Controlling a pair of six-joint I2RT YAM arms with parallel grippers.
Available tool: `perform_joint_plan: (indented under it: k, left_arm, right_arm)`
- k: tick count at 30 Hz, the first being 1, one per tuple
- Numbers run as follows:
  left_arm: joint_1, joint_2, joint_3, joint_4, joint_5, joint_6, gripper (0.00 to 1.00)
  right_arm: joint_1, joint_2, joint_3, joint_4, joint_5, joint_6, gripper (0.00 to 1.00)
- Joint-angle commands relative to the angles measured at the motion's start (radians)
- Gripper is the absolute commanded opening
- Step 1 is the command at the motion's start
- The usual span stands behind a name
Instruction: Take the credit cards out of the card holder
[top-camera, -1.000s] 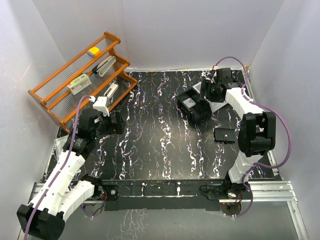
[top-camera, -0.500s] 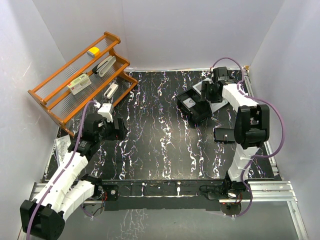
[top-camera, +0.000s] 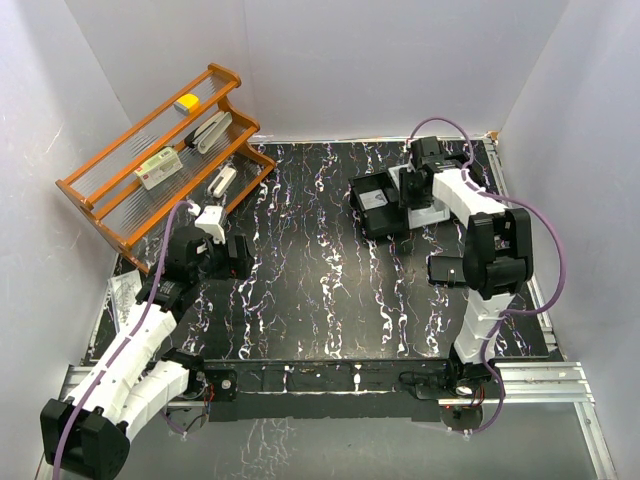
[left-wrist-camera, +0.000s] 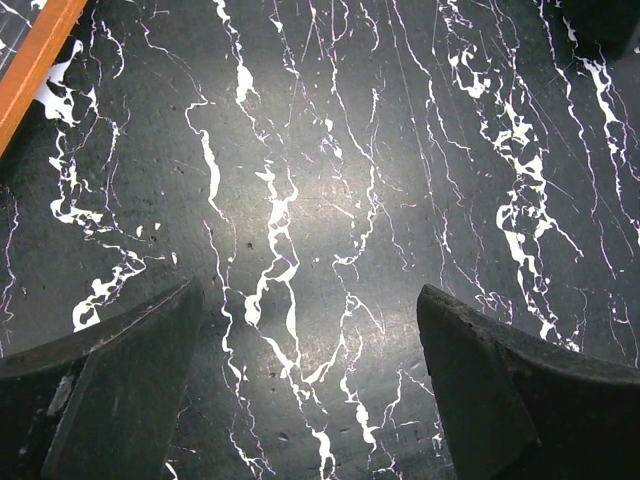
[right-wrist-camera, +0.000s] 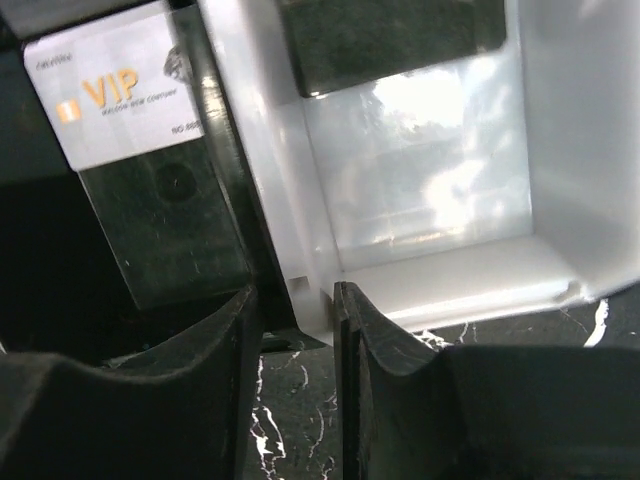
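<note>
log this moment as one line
left claw open over table | right claw narrow around white tray edge, grip unclear | vip card in black tray

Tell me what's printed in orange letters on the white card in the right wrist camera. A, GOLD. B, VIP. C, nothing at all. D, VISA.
B: the card at the upper left of the right wrist view reads VIP in orange letters.
</note>
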Motion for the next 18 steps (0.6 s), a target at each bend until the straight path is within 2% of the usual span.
perform_joint_plan:
  k: [1,9,18]
  left_arm:
    - [0.003,-0.010,0.020,0.014,-0.012,0.018,0.86]
    - [0.003,-0.005,0.020,0.014,-0.016,0.020,0.86]
    - [0.002,-0.011,0.024,0.006,-0.041,0.018,0.87]
  right_arm:
    - [0.062,-0.062,-0.010,0.005,0.106,0.001,0.25]
    - [0.216,-0.082,-0.043,-0.023,0.229,0.068,0.21]
    - [0.376,-0.129,-0.077,-0.030,0.219,0.278,0.20]
